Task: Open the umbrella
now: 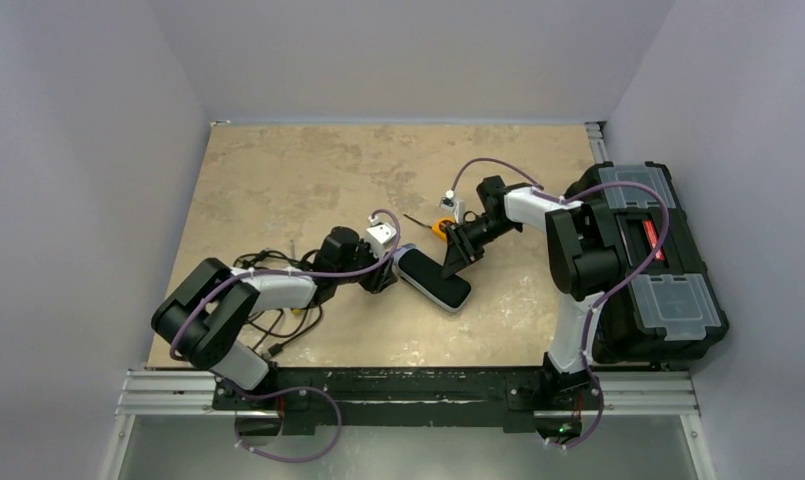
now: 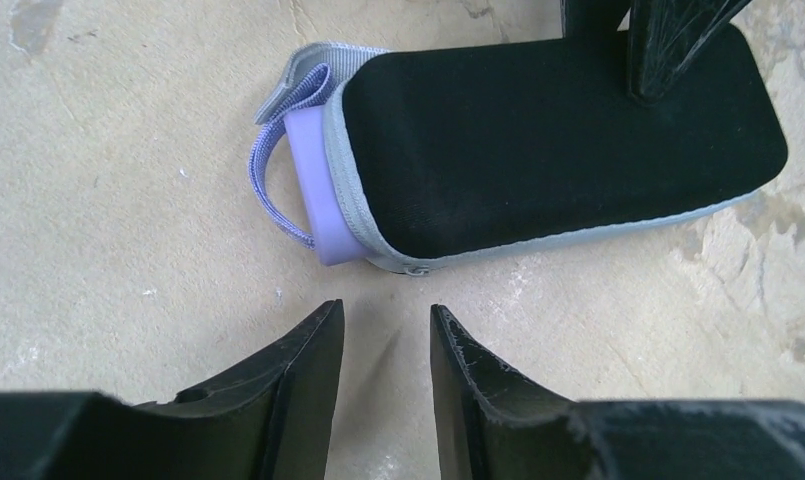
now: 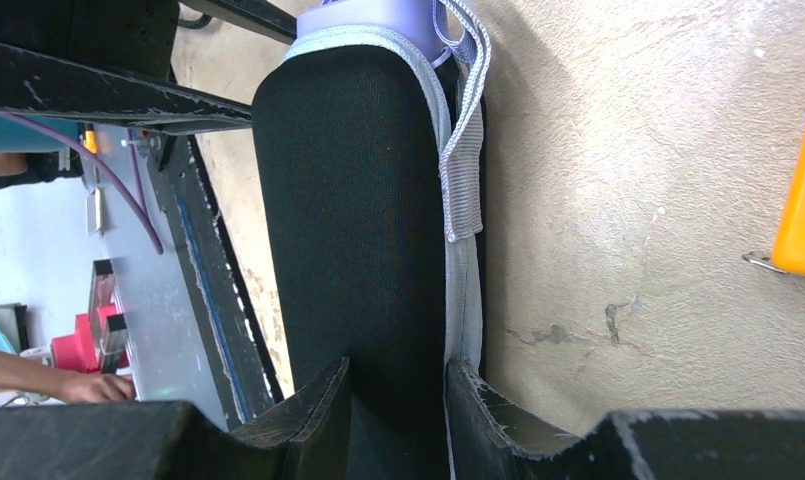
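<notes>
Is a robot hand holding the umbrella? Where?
The left pincer is open, empty. The right pincer sits on the black-sleeved folded umbrella at the end away from its lavender handle; a real grip cannot be told.

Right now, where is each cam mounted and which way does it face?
Top external: fixed above and behind, facing down at the table; left arm and right arm show.
Left wrist: on the left wrist, facing past its open left claw at the handle end of the umbrella.
Right wrist: on the right wrist, sighting along the umbrella, at the right claw.
Shared: all three see the umbrella.
</notes>
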Tool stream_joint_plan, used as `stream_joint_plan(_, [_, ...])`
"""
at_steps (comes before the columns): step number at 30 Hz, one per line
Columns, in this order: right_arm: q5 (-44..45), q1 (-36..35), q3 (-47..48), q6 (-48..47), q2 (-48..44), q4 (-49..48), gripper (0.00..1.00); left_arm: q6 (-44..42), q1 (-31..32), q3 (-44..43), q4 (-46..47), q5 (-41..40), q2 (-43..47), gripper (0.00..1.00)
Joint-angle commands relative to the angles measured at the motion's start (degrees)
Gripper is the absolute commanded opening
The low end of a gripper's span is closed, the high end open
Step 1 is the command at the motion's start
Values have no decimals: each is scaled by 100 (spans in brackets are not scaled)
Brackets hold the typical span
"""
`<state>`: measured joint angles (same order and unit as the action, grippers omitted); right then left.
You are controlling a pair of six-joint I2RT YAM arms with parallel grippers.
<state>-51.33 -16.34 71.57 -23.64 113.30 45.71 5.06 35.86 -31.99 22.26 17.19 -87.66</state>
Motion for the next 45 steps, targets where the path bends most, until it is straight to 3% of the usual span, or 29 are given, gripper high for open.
stream_joint_plan(1, [1407,-31,-91,-523,343,-201,17,-353,-8,-206,526,236,-249,37])
stream_joint_plan(12, [1363,-34,-97,-378,284,-244,17,-31,153,-563,628,228,-540,40])
stream_joint_plan(14, [1375,-34,-115,-363,266,-257,17,86,150,-696,490,133,-626,34])
stream_joint_plan(18, [1371,-36,-181,-292,228,-312,16,149,150,-740,412,71,-706,11])
stream_joint_plan(21, [1289,-38,-268,-25,204,-447,9,118,179,-610,410,310,-586,0])
stream_joint_plan(24, [1290,-39,-456,387,105,-739,0,112,376,-466,375,408,-398,0])
stream_joint_plan(36, [1307,-38,-733,1622,-121,-1453,0,1027,1103,-426,471,151,-489,0])
stream_joint_plan(41, [1040,-26,-769,2296,-314,-1810,0,1161,552,-709,55,159,-466,0])
stream_joint_plan(44, [739,-5,-754,2280,-475,-1693,45,935,48,-956,-320,286,-544,0])
stream_joint_plan(45, [683,-1,-713,2156,-542,-1565,53,851,-79,-1008,-388,304,-547,0])
